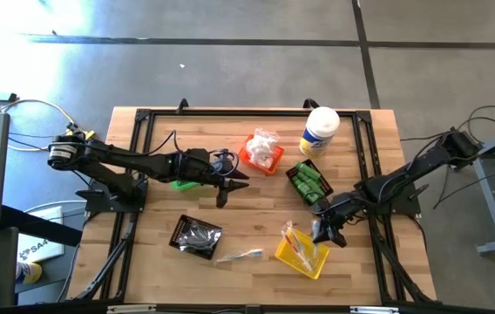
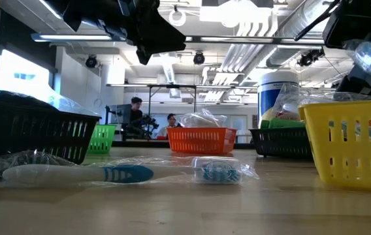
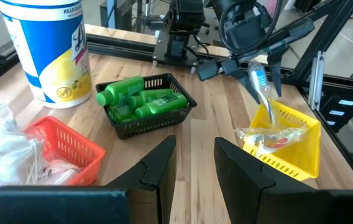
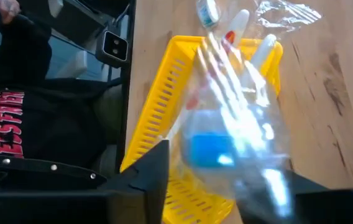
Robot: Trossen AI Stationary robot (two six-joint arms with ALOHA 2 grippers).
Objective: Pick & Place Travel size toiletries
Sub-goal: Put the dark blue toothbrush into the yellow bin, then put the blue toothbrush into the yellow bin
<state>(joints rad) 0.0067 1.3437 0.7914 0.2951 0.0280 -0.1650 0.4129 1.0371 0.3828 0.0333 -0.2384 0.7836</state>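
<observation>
My right gripper [image 1: 323, 230] is letting go of a clear-wrapped toothbrush [image 3: 261, 87] above the yellow bin [image 1: 303, 254], which holds other wrapped sticks. In the right wrist view the wrapped toothbrush [image 4: 226, 146] is blurred over the yellow bin [image 4: 158, 106]. A second wrapped toothbrush [image 1: 240, 255] lies flat on the table, close up in the low view as a blue-and-white toothbrush [image 2: 107, 173]. My left gripper [image 1: 230, 185] hovers open over the table's middle, and its fingers [image 3: 164, 163] touch nothing. My right gripper releases the wrapped toothbrush near its upper end [image 3: 253, 67] from between the two fingers, coming from above and slanting down. The toothbrush hangs tilted below the fingers, with its lower end [image 3: 271, 119] reaching into the yellow bin.
An orange bin [image 1: 262, 153] holds white packets and a black bin [image 1: 308, 181] holds green bottles. Another black bin [image 1: 197, 235] holds dark pieces. A green bin [image 1: 180, 184] sits under the left arm. The white canister [image 1: 320, 131] stands near the far edge.
</observation>
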